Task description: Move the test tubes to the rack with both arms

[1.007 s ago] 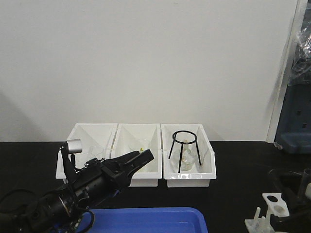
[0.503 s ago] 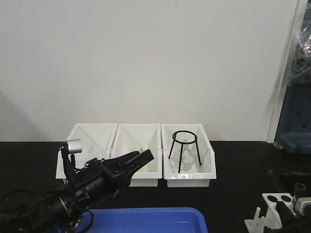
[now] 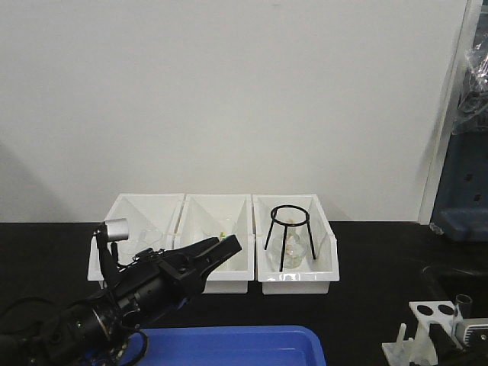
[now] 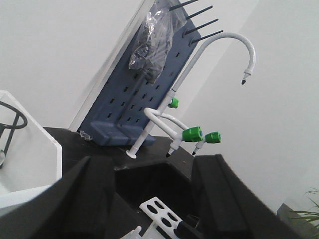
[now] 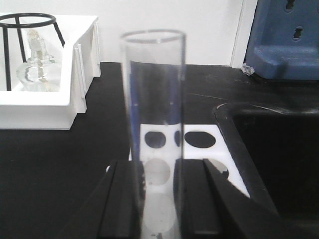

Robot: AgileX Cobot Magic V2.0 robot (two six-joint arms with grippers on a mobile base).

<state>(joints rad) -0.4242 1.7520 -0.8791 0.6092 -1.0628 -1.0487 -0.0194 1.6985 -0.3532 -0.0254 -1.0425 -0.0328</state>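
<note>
A clear test tube (image 5: 154, 99) stands upright in the right wrist view, with my right gripper (image 5: 157, 199) opening around its lower part. Just behind and below it lies the white rack (image 5: 199, 139) with its round holes. In the front view the tube's top (image 3: 463, 301) shows at the lower right beside the rack (image 3: 425, 314). My left gripper (image 3: 225, 248) hangs at the lower left, in front of the bins. In the left wrist view my left gripper (image 4: 154, 199) is open with nothing in it, and the rack (image 4: 162, 211) lies far off between its fingers.
Three white bins (image 3: 217, 280) stand at the back; the right one holds a black tripod (image 3: 290, 232) over a glass flask. A blue tray (image 3: 229, 343) lies at the front edge. A black sink (image 5: 279, 149), a white faucet (image 4: 219, 50) and a blue pegboard (image 4: 139, 99) are to the right.
My right gripper with the tube has shifted down and slightly left, so more of the rack shows. The left arm has not moved.
</note>
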